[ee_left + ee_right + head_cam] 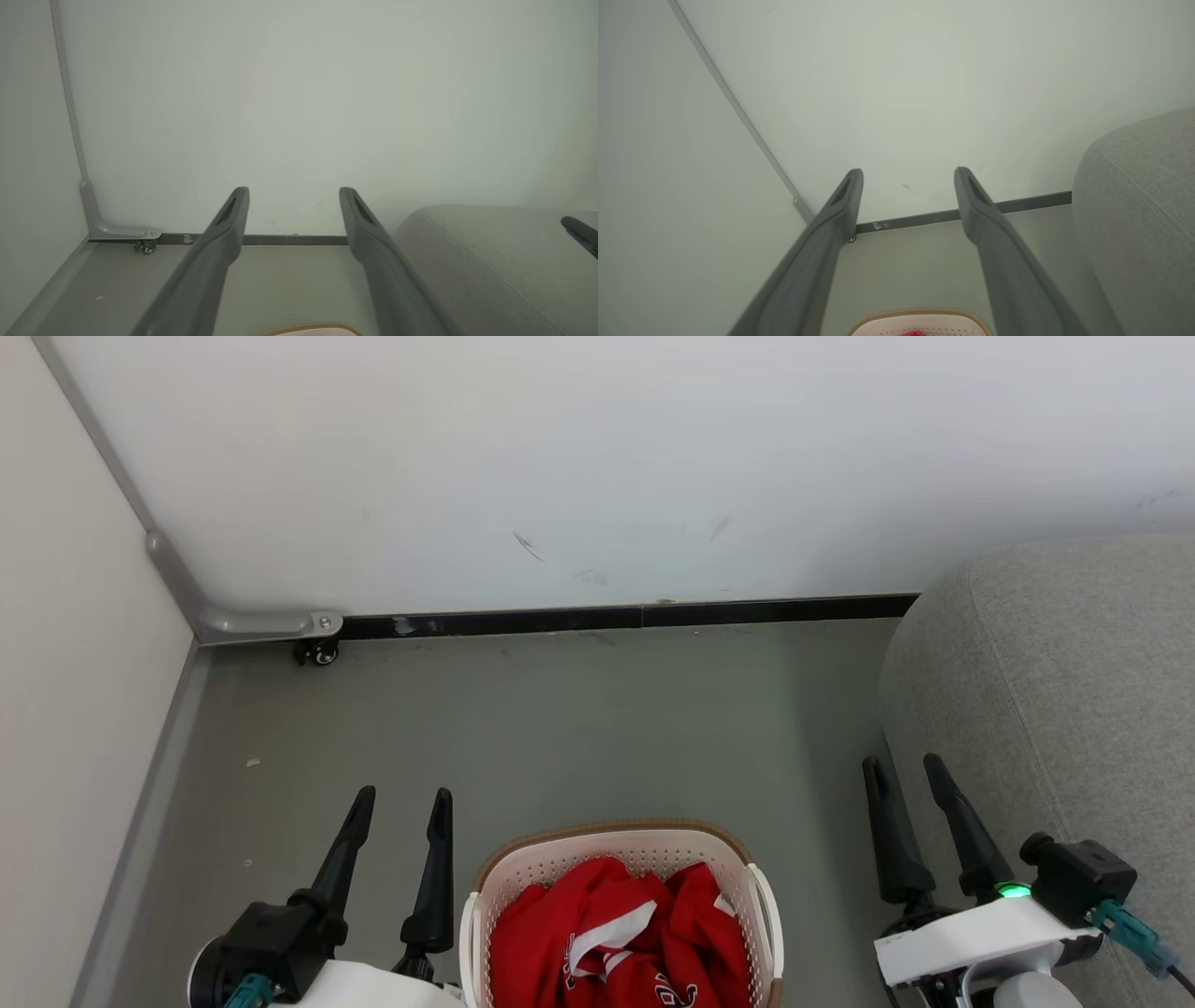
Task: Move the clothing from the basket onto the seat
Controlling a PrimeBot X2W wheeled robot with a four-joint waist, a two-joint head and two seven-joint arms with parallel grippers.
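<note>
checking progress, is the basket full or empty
Full: crumpled red clothing is heaped inside the basket. The left pincer and right pincer are open either side of it, holding nothing.

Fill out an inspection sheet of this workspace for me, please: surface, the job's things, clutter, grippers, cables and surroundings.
Surface: grey floor, smooth and dry-looking.
Job's things: red clothing piled in the basket, which stands on the floor between the grippers; sofa at right, its visible part bare.
Clutter: a few pale specks at left.
Grippers: left gripper open, empty; right gripper open, empty, close beside the sofa.
Cables: teal plug with a dark cable at the right wrist.
Surroundings: white wall with scuffs, black baseboard, metal bracket with a small caster in the left corner.
</note>
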